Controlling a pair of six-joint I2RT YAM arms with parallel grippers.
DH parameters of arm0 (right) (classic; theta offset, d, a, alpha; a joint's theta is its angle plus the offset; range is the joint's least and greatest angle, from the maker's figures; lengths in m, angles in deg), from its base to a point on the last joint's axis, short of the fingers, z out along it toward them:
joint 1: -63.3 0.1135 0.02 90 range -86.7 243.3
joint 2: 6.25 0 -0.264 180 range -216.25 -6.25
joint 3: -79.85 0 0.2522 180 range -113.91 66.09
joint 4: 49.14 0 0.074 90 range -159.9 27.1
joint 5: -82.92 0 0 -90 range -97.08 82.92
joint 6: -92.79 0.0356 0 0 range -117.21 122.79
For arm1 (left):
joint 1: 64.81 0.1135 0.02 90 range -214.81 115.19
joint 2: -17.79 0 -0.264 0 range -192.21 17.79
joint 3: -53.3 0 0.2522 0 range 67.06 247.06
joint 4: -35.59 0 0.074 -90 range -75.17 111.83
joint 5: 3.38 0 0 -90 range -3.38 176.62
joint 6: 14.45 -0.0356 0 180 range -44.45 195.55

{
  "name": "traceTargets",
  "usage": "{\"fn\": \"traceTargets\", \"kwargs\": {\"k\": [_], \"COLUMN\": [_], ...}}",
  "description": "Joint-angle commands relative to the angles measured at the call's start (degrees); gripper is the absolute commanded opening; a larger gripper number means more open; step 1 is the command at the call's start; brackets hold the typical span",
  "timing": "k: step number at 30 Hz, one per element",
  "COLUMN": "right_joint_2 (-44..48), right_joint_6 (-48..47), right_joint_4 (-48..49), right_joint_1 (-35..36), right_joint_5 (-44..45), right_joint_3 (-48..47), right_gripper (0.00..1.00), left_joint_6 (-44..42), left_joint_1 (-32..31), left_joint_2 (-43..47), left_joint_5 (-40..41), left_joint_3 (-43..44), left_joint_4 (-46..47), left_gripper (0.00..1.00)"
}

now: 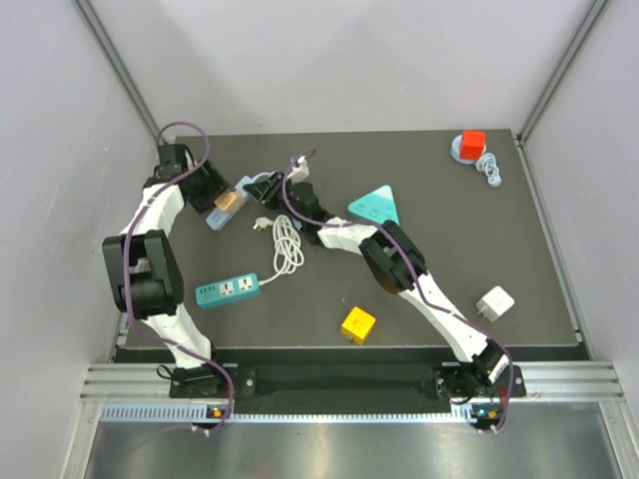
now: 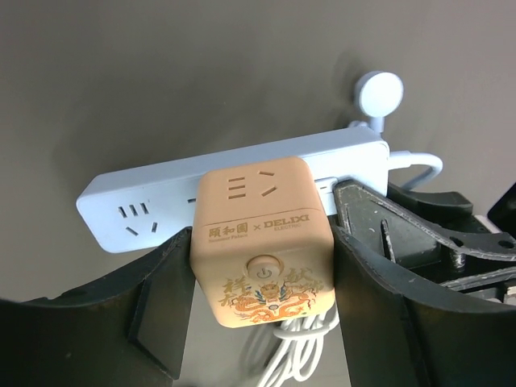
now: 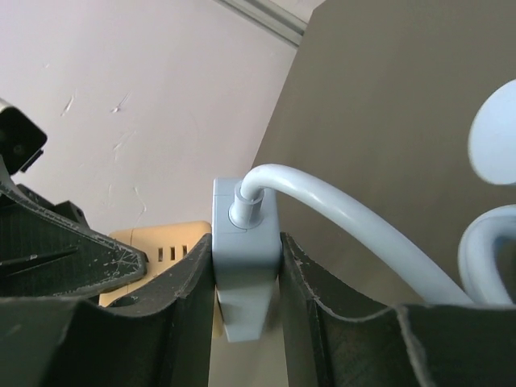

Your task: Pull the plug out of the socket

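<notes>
1. The left gripper (image 2: 262,270) has its jaws closed on the orange cube-shaped plastic plug adapter (image 2: 258,210), one finger pressed against each side face.
2. The right gripper (image 3: 246,270) clamps the cord end of the pale blue plastic power strip (image 3: 244,222), just below where the strip's thick pale blue cord (image 3: 339,214) enters.
3. The cube is seated in a middle socket of the strip, at the far left of the dark table mat (image 1: 449,239), between the two grippers.
4. Likely risk: the strip is held at one end only, so a pull on the cube could lever it round and twist it out of the right jaws.
5. A pull off the pins' axis could bind them, and the smooth cube might slip.
6. A white coiled cable (image 1: 287,244) lies just beside and could snag; whether it belongs to the cube is unclear.
</notes>
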State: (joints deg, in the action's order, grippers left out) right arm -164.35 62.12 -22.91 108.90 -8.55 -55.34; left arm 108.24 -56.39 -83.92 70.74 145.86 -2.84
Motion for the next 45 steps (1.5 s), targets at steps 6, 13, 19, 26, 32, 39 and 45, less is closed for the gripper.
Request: {"fn": "traceTargets", "kwargs": {"k": [6, 13, 19, 26, 32, 39, 45], "right_joint_2": [-1.9, -5.1, -5.7, -7.0, -7.9, -7.9, -7.0], "right_joint_6": [0.5, 2.1, 2.9, 5.2, 4.8, 4.8, 4.1], "right_joint_4": [-17.9, -23.5, -25.0, -25.3, -26.4, -26.5, -23.5], "right_joint_1": [-1.2, -1.6, -1.8, -2.7, -2.9, -2.9, -2.9], "right_joint_5": [6.0, 4.7, 4.3, 2.5, 2.0, 2.2, 1.7], "right_joint_3": [-4.6, -10.8, -11.9, -13.2, -15.0, -15.0, -12.5], "right_gripper": [0.0, 0.0, 0.0, 0.0, 0.0, 0.0, 0.0], "left_joint_6": [9.4, 8.1, -2.2, 2.6, 16.3, -2.0, -2.8], "left_joint_1": [1.0, 1.2, -3.2, -1.6, 2.5, -5.4, -5.9], "left_joint_2": [9.8, 12.8, 16.0, 17.0, 16.2, 14.5, 12.8], "left_joint_5": [-17.8, -17.0, -8.8, -14.6, -22.5, -5.1, 1.7], "left_joint_3": [-4.0, -6.8, -6.9, -9.5, -12.4, 2.7, 3.6], "left_joint_4": [13.7, 19.9, 14.4, 16.6, 30.5, 2.1, -3.2], "left_gripper": [0.0, 0.0, 0.0, 0.0, 0.0, 0.0, 0.0]}}
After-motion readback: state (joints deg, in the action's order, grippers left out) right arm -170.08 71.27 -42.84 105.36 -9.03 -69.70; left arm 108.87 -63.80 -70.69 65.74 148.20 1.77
